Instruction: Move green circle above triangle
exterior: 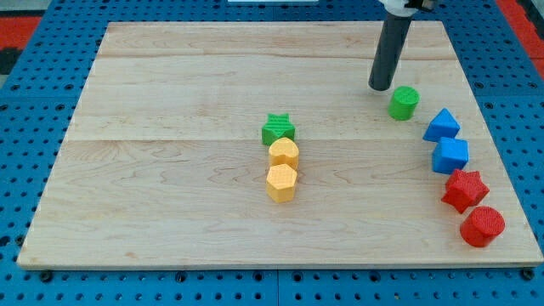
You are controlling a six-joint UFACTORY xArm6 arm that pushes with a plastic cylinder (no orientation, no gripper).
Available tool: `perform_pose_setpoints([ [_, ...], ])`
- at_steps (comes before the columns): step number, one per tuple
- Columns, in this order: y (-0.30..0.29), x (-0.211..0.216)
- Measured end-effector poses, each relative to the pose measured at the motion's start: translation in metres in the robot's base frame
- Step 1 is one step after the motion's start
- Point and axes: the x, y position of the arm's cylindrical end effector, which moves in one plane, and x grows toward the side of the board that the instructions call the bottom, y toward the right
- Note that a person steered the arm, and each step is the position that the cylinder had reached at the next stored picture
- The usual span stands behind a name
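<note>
Near view's right top: my tip (380, 87) just left-above small green circle block (405, 103), perhaps touching; blue triangle block (442, 125) lower-right; no jaws, bare rod.

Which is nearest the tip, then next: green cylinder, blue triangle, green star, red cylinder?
From my tip:
1. green cylinder, just right and below.
2. blue triangle, farther right.
3. green star, left, mid-board.
4. red cylinder, bottom-right corner.

We can read no text, label, brand, number or sign anywhere on the wooden board (170, 102), nor on the blocks lying on it.
</note>
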Motion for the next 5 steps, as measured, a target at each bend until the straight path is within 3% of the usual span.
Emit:
perform_pose_setpoints([
  [1,0.089,-0.025],
  [5,0.098,0.075],
])
